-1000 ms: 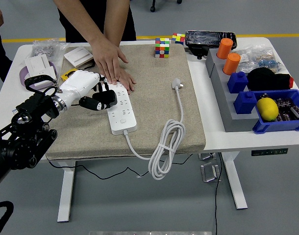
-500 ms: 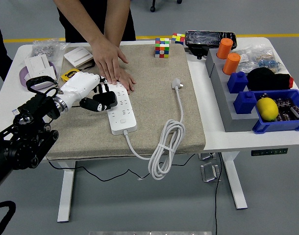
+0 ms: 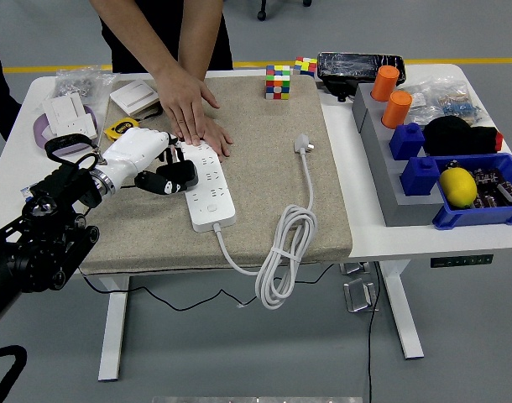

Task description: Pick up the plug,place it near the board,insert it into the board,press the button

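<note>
Lemon (image 3: pixel 457 186) in blue bin (image 3: pixel 509 171)

White power strip (image 3: pixel 208 190): lies flat on the beige mat, left of frame centre, long axis running from upper left to lower right, socket face up. Its white cord leaves the lower end and coils at the mat's bottom edge. White plug (image 3: pixel 303 144): unplugged, lying flat right of centre, well apart from the strip.
</note>
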